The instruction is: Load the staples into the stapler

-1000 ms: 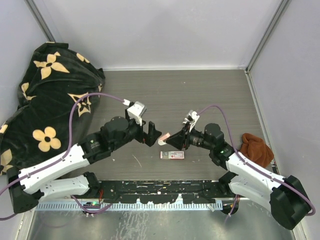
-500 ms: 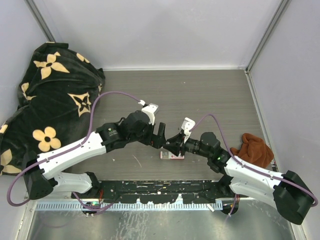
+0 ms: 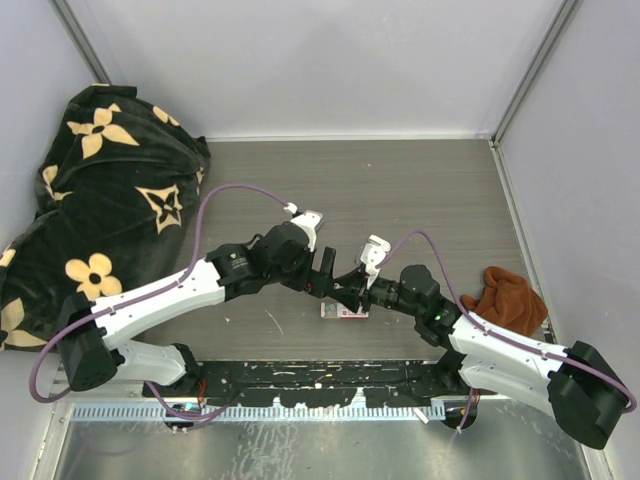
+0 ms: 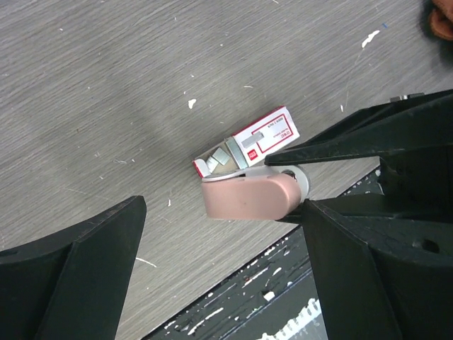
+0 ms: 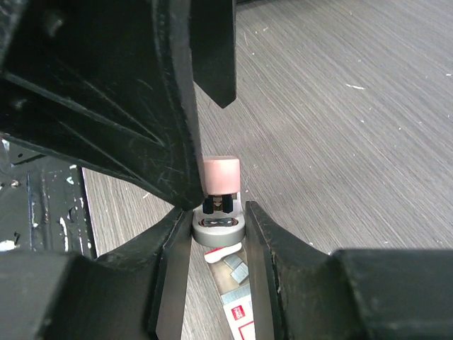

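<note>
A robotics lab cell: plain white walls [image 3: 300,60] enclose a grey table [image 3: 420,190] with a black mounting rail [image 3: 330,376].

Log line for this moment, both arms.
right gripper: shut on small pink stapler | left gripper: open beside it | red-and-white staple box: on grey table under stapler, end open, silvery strips showing

Matt pink plastic stapler [image 4: 244,198], paper staples box [image 4: 267,134], scuffed wood-grain table [image 4: 106,78].
</note>
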`<state>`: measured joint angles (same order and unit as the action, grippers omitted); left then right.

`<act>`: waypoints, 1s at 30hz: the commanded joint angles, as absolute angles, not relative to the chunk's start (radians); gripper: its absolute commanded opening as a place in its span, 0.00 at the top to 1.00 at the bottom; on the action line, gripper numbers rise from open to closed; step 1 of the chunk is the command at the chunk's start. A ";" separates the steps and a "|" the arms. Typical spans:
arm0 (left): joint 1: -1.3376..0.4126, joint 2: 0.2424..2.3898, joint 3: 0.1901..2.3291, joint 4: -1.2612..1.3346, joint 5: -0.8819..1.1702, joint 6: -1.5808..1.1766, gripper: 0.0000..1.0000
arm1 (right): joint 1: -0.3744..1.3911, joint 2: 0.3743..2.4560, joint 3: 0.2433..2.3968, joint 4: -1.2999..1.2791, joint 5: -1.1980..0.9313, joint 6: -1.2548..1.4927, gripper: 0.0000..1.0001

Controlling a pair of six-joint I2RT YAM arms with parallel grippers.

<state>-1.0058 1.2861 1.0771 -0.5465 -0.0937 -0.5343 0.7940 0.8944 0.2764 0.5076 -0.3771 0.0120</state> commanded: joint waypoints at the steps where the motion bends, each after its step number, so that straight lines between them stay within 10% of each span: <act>1: -1.005 1.307 1.115 -0.494 -0.126 -0.529 0.06 | 0.804 0.885 0.310 0.571 -0.362 -0.009 0.99; 30: -0.949 1.238 1.040 -0.535 -0.203 -0.521 0.08 | 0.817 0.860 0.283 0.565 -0.298 -0.023 0.99</act>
